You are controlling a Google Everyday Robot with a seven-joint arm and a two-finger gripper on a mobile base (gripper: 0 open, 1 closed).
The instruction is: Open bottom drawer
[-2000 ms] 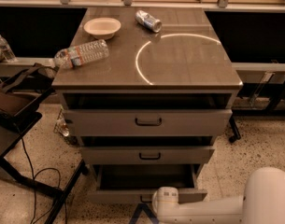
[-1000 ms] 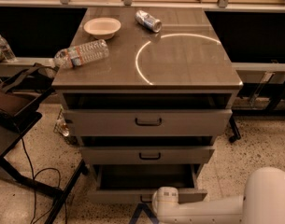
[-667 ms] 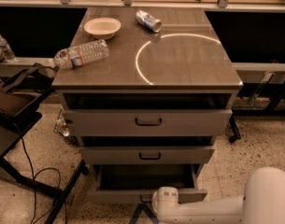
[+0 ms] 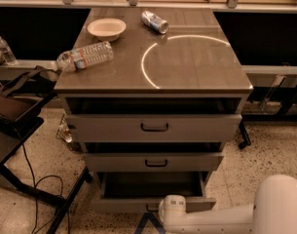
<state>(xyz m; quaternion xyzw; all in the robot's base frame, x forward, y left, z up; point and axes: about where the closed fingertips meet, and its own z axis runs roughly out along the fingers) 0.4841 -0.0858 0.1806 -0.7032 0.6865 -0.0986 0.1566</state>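
fig. 1. camera view from above and in front of a 3-drawer grey metal cabinet (image 4: 153, 89). you see the bottom drawer (image 4: 114, 204) pulled partly out at the foot of the cabinet, its slim front lowest in the stack and its dark inside open to view behind it. the middle drawer (image 4: 187, 163) and the top drawer (image 4: 196, 127) above it also stand slightly forward, each with a small black loop handle at its centre.

the gripper (image 4: 167, 211) sits at the lower edge of the view, right against the bottom drawer's front near the middle, at the end of a white arm (image 4: 279, 208) that comes in from the lower right. you cannot tell whether it is open, closed or holding the handle, because the white wrist covers it.

on the cabinet top: 1 plastic water bottle (image 4: 84, 56) lying on its side at the left edge, 1 pale bowl (image 4: 106, 28) behind it, 1 can (image 4: 154, 21) on its side at the back, and a bright ring of reflected light (image 4: 147, 57) on the right half. a dark bag (image 4: 14, 104) rests to the left of the cabinet, with cables (image 4: 33, 194) on the speckled floor.
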